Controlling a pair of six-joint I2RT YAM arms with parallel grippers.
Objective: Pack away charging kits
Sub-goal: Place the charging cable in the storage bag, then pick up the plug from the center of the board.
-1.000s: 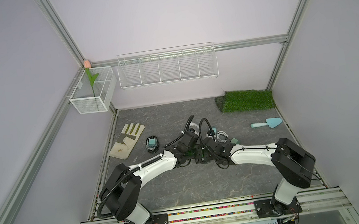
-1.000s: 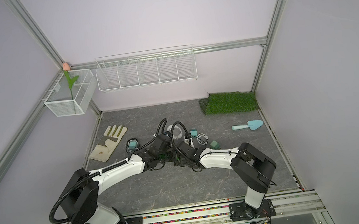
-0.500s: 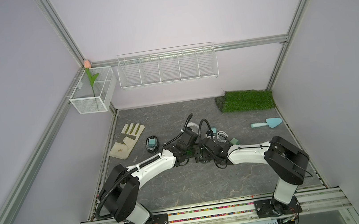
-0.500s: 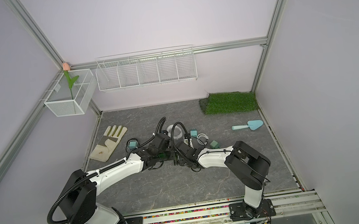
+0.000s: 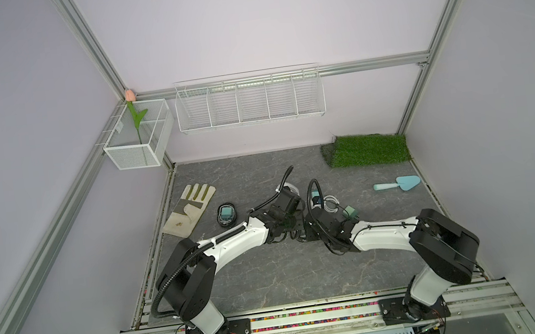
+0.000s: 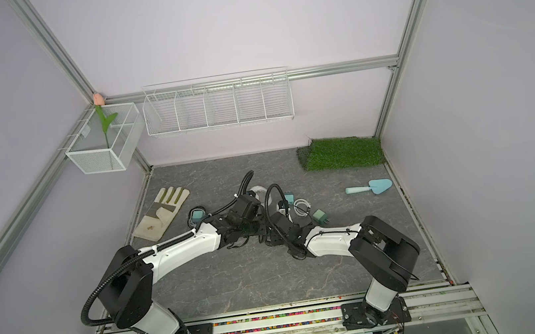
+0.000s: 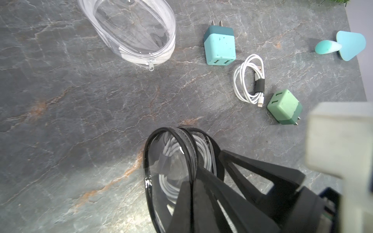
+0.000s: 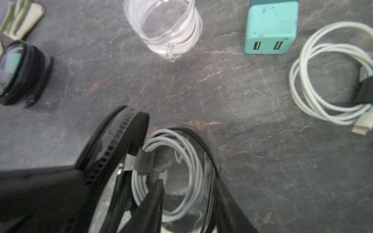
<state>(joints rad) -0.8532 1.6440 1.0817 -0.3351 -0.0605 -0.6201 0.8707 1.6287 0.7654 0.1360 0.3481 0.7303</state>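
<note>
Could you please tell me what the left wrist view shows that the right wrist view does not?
Only the left wrist view: the green adapter and the trowel. Only the right wrist view: the fingertips of the glove and a second black-rimmed case with something teal inside. Both: the clear white-zipped case, the teal adapter, the loose coiled cable, and the open black-rimmed case holding a tucked cable.

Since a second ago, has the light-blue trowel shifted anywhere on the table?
No. The trowel lies in the same spot in front of the grass mat, pointing the same way.
</note>
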